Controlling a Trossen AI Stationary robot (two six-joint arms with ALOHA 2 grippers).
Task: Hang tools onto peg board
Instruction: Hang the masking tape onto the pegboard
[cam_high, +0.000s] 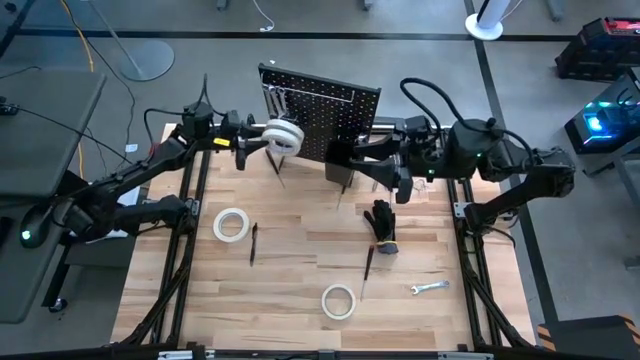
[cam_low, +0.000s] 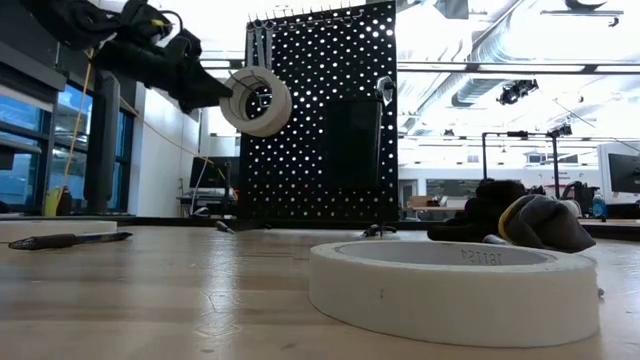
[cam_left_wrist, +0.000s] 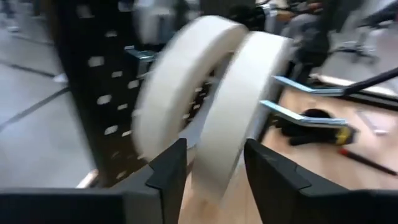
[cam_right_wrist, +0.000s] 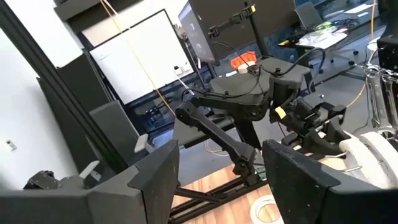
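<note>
Tape rolls (cam_high: 283, 135) upright, edge-on beside peg board (cam_high: 322, 118)

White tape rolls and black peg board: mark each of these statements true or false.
1. The upright black perforated peg board stands at the table's far edge. True.
2. Two white tape rolls hang at the board beside the left hand. True.
3. All the white tape rolls are on the board. False: two more lie flat on the wooden table.
4. The black glove bundle hangs on the board. False: it lies on the table.
5. The right hand grips a screwdriver. False: it is open and empty.
</note>
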